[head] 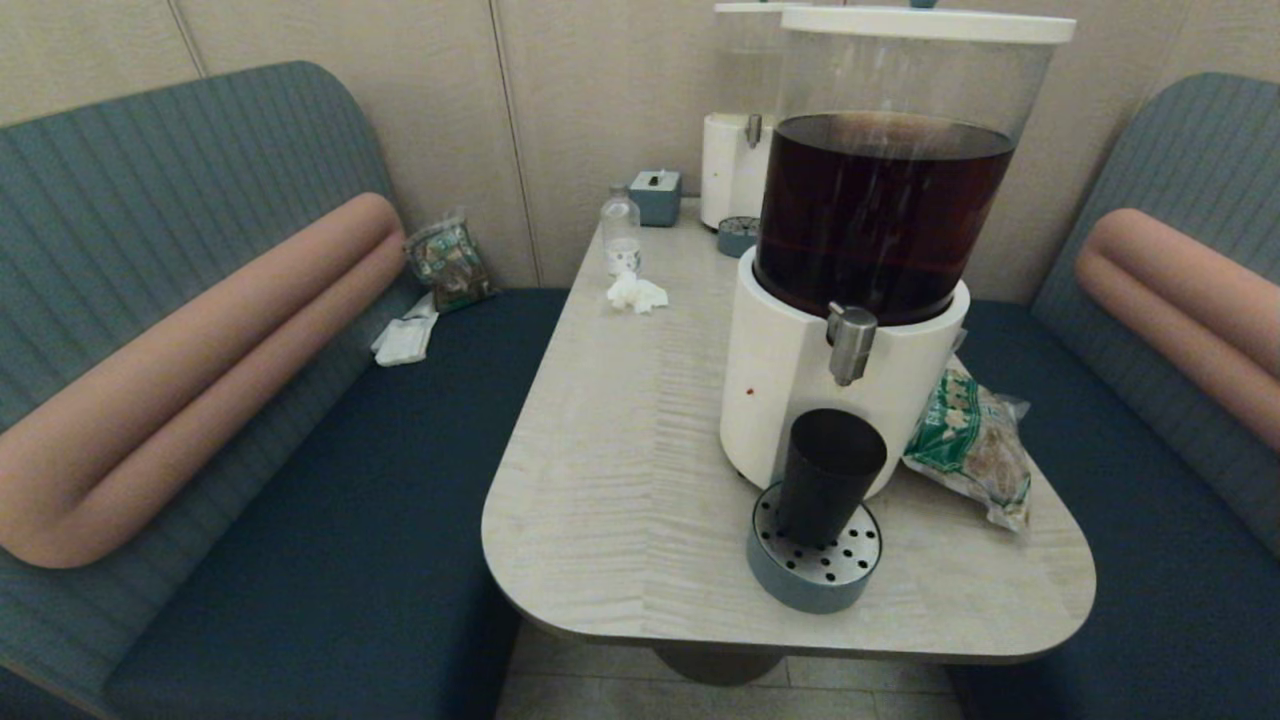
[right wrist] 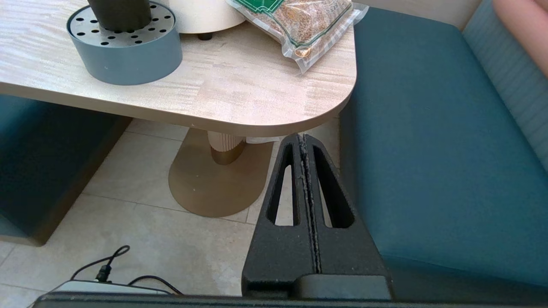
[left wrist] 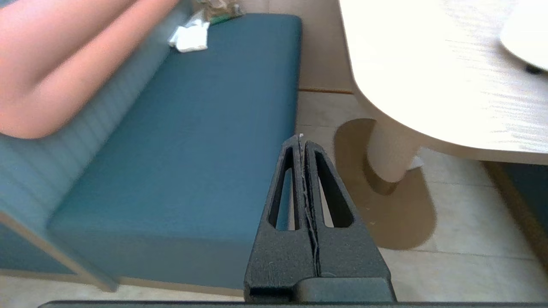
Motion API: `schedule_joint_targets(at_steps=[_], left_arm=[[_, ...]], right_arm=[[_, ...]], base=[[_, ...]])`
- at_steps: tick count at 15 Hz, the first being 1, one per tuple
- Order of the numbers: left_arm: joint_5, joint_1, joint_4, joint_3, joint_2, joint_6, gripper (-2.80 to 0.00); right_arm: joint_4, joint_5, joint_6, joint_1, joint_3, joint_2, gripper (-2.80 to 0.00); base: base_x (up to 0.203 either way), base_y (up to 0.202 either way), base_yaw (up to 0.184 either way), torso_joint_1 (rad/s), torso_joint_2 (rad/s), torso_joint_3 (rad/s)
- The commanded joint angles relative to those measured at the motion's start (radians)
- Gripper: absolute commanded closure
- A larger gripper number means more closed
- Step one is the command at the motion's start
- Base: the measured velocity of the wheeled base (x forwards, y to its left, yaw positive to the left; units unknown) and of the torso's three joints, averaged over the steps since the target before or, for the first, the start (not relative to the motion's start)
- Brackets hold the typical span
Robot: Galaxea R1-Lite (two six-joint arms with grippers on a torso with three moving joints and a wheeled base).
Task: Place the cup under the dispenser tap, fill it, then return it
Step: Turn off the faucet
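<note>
Head view shows the cup (head: pixel 828 474), matte black, handleless and wider at the rim, upright on the perforated drip tray (head: pixel 812 585) right below the steel tap (head: pixel 851 342) of the dispenser (head: pixel 800 390) holding dark brown liquid. A green-printed snack bag (head: pixel 968 440) lies beside it; its writing is too small to read. Left gripper (left wrist: pixel 302 139) hangs low by the bench, fingers pressed together, empty. Right gripper (right wrist: pixel 302 137) sits below the table (right wrist: pixel 239 94) edge, likewise closed on nothing.
</note>
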Motion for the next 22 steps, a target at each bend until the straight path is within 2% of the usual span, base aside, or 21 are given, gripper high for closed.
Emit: schedule_joint_targets(at_steps=[1, 3, 4, 6, 7, 8, 9, 10, 11, 13, 14, 15, 17, 18, 19, 20, 22], left_arm=[[-0.027, -0.002, 0.015, -0.128, 0.028, -0.023, 0.00], [-0.083, -0.009, 0.039, -0.329, 0.173, -0.095, 0.00], [-0.133, -0.019, 0.042, -0.456, 0.295, -0.168, 0.00], [-0.275, -0.035, 0.003, -0.707, 0.595, -0.408, 0.00], [-0.357, -0.041, -0.068, -0.789, 0.732, -0.581, 0.00], [-0.435, -0.047, -0.201, -0.833, 0.865, -0.783, 0.00], [-0.490, -0.051, -0.383, -0.843, 0.991, -0.975, 0.00], [-0.536, -0.054, -0.643, -0.840, 1.118, -1.167, 0.00], [-0.587, -0.057, -0.880, -0.829, 1.258, -1.313, 0.00], [-0.746, -0.059, -1.197, -0.821, 1.503, -1.488, 0.00], [-0.886, -0.060, -1.316, -0.840, 1.606, -1.551, 0.00], [-1.066, -0.060, -1.388, -0.889, 1.673, -1.599, 0.00], [-1.273, -0.061, -1.362, -1.049, 1.716, -1.651, 0.00], [-1.338, -0.064, -1.330, -1.113, 1.728, -1.664, 0.00], [-1.375, -0.072, -1.313, -1.151, 1.755, -1.664, 0.00], [-1.402, -0.083, -1.313, -1.175, 1.786, -1.644, 0.00], [-1.504, -0.094, -1.326, -1.210, 1.829, -1.593, 0.00]], right_arm=[[0.001, 0.001, 0.000, 0.000, 0.000, -0.002, 0.00], [0.001, 0.001, 0.000, 0.000, 0.000, -0.002, 0.00], [0.001, 0.001, 0.000, 0.000, 0.000, -0.002, 0.00], [0.001, 0.001, 0.000, 0.000, 0.000, -0.002, 0.00], [0.001, 0.001, 0.000, 0.000, 0.000, -0.002, 0.00], [0.001, 0.001, 0.000, 0.000, 0.000, -0.002, 0.00], [0.001, 0.001, 0.000, 0.000, 0.000, -0.002, 0.00], [0.001, 0.001, 0.000, 0.000, 0.000, -0.002, 0.00], [0.001, 0.001, 0.002, 0.000, 0.000, -0.002, 0.00], [0.001, 0.001, 0.000, 0.000, 0.000, -0.002, 0.00], [0.001, 0.001, 0.000, 0.000, 0.000, -0.002, 0.00], [0.001, 0.001, 0.000, 0.000, 0.000, -0.002, 0.00], [0.001, 0.001, 0.000, 0.000, 0.000, -0.002, 0.00], [0.001, 0.001, 0.000, 0.000, 0.000, -0.002, 0.00], [0.001, 0.001, 0.000, 0.000, 0.000, -0.002, 0.00], [0.001, 0.001, 0.000, 0.000, 0.000, -0.002, 0.00], [0.001, 0.001, 0.000, 0.000, 0.000, -0.002, 0.00]], base=[[0.000, 0.000, 0.000, 0.000, 0.00, 0.000], [0.000, 0.000, 0.000, 0.000, 0.00, 0.000], [0.000, 0.000, 0.000, 0.000, 0.00, 0.000], [0.000, 0.000, 0.000, 0.000, 0.00, 0.000], [0.000, 0.000, 0.000, 0.000, 0.00, 0.000], [0.000, 0.000, 0.000, 0.000, 0.00, 0.000], [0.000, 0.000, 0.000, 0.000, 0.00, 0.000], [0.000, 0.000, 0.000, 0.000, 0.00, 0.000], [0.000, 0.000, 0.000, 0.000, 0.00, 0.000], [0.000, 0.000, 0.000, 0.000, 0.00, 0.000], [0.000, 0.000, 0.000, 0.000, 0.00, 0.000], [0.000, 0.000, 0.000, 0.000, 0.00, 0.000], [0.000, 0.000, 0.000, 0.000, 0.00, 0.000], [0.000, 0.000, 0.000, 0.000, 0.00, 0.000], [0.000, 0.000, 0.000, 0.000, 0.00, 0.000], [0.000, 0.000, 0.000, 0.000, 0.00, 0.000], [0.000, 0.000, 0.000, 0.000, 0.00, 0.000]])
